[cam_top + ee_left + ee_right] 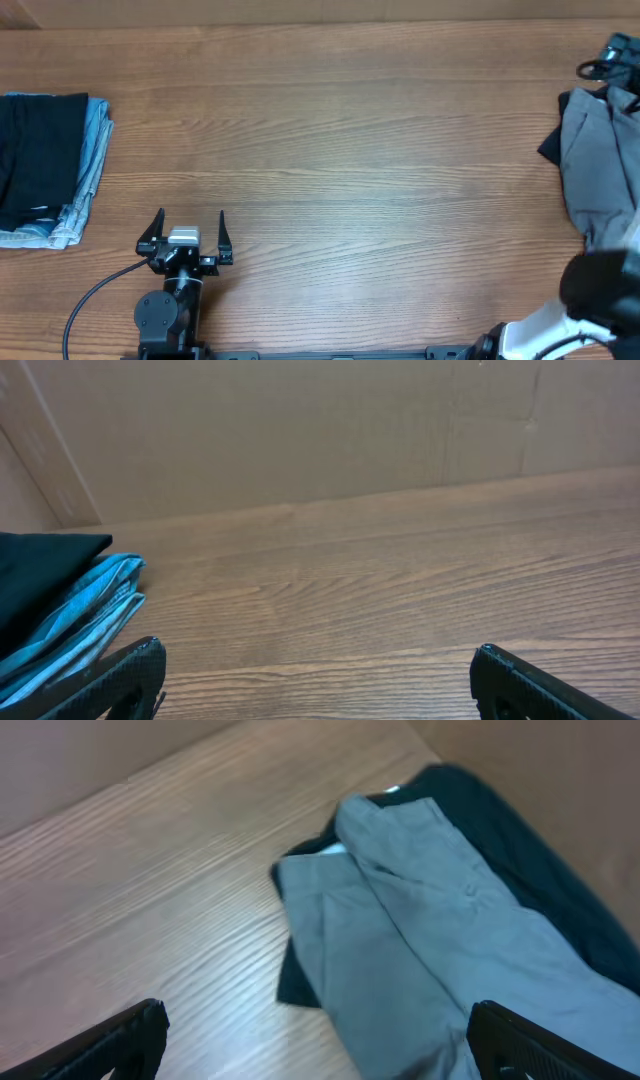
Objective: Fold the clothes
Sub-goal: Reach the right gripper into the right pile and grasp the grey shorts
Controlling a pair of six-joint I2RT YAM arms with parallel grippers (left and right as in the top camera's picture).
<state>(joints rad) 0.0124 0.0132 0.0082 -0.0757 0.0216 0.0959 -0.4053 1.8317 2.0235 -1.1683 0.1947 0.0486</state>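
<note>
Wooden table (150, 900), grey shorts (420, 920) lie just ahead of the spread right claw (315, 1020); the spread left claw (191, 214) sits well apart.

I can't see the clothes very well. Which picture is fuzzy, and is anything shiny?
Right wrist view: soft and fuzzy, so the grey garment and the black garment under it lack crisp edges; a pale sheen lies on the table. Overhead view: sharp wood grain, but the right arm is blurred. Left wrist view: clear, evenly lit.
</note>
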